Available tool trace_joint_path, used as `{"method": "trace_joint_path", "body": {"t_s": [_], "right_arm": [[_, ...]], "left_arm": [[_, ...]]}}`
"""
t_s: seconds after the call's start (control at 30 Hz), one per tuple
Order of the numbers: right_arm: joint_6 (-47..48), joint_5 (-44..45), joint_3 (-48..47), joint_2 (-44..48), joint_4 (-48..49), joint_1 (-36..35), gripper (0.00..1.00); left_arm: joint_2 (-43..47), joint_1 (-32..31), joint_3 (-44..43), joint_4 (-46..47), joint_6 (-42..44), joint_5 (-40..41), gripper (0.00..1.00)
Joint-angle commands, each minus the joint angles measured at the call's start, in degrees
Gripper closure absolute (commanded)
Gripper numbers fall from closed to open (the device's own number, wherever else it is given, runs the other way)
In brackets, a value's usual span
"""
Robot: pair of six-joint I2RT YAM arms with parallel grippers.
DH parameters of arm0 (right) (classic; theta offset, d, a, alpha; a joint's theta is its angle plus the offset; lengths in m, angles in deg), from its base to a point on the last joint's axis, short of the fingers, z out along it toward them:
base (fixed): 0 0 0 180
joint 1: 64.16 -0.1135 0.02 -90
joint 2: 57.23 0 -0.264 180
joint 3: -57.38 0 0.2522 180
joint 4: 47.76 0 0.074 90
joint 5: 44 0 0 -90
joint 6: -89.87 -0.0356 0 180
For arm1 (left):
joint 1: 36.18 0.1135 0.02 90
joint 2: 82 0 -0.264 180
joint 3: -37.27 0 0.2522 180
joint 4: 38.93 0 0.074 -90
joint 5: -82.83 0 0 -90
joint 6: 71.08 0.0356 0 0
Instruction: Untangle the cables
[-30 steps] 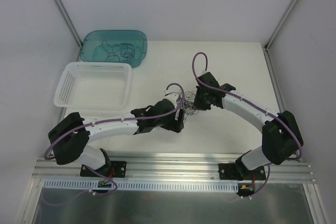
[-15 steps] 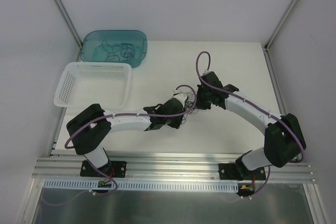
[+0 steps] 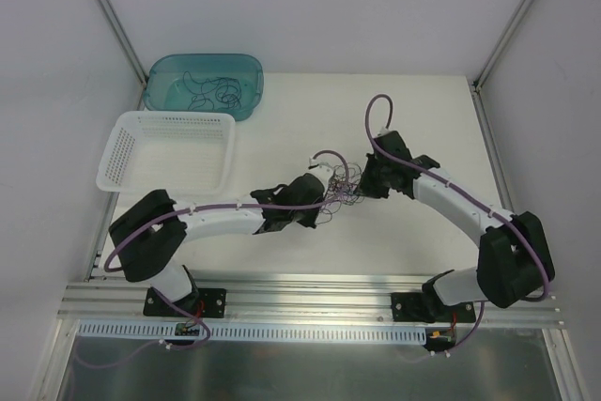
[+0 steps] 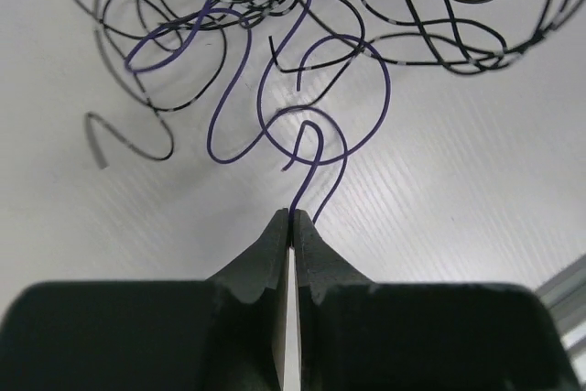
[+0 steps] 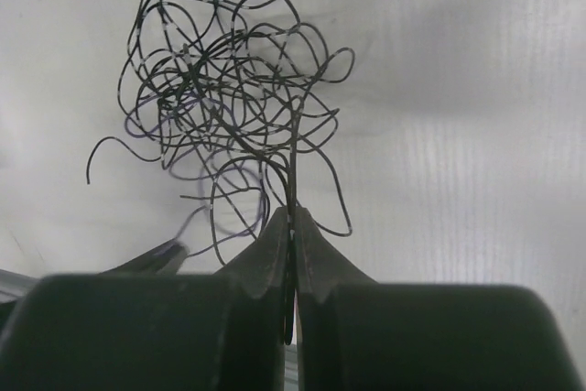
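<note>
The cables point(image 3: 344, 191) form a loose tangle of thin dark wires in the middle of the table, between my two grippers. My left gripper point(image 3: 329, 198) reaches it from the left. In the left wrist view this gripper point(image 4: 290, 217) is shut on the end of a purple cable point(image 4: 212, 131) that curls up into the black tangle point(image 4: 366, 6). My right gripper point(image 3: 362, 185) comes in from the right. The right wrist view shows that gripper point(image 5: 292, 212) shut on black strands rising from the tangle point(image 5: 229, 89).
A teal bin point(image 3: 205, 57) at the back left holds more loose wires point(image 3: 214, 93). A white mesh basket point(image 3: 178, 116) sits just in front of it. An aluminium rail point(image 3: 310, 293) runs along the near edge, and walls close in both sides.
My left gripper has moved right into the tangle and shut on the purple cable. The right arm has shifted slightly right, still shut on its strands.
</note>
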Motion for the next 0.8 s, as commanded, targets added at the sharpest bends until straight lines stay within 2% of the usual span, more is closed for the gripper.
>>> {"method": "trace_joint_path", "body": {"t_s": [0.0, 0.1, 0.2, 0.33, 0.5, 0.77], "right_arm": [[1.6, 0.4, 2.4, 3.6, 0.0, 3.9, 0.99], [3.1, 0.8, 5.2, 5.6, -0.7, 8.7, 0.99], [4.6, 0.1, 7.0, 8.0, -1.4, 14.2, 0.99], [6.7, -1.2, 8.9, 10.0, -2.6, 20.3, 0.99], [7.8, -2.5, 10.2, 11.2, -3.1, 25.0, 0.99], [7.4, -3.4, 12.6, 10.3, -2.5, 25.6, 0.99]], "left_arm": [[9.1, 0.8, -1.1, -3.7, 1.8, 2.0, 1.00], [17.7, 1.5, -1.2, -8.1, 2.3, 3.0, 1.00], [25.9, 4.7, -2.7, -14.8, 2.4, 3.1, 1.00], [34.2, 11.0, -9.3, -24.2, 4.1, 2.0, 1.00], [38.0, 16.2, -18.0, -32.1, 6.9, 1.9, 1.00], [37.9, 18.4, -37.5, -38.6, 10.2, 3.6, 1.00]]}}
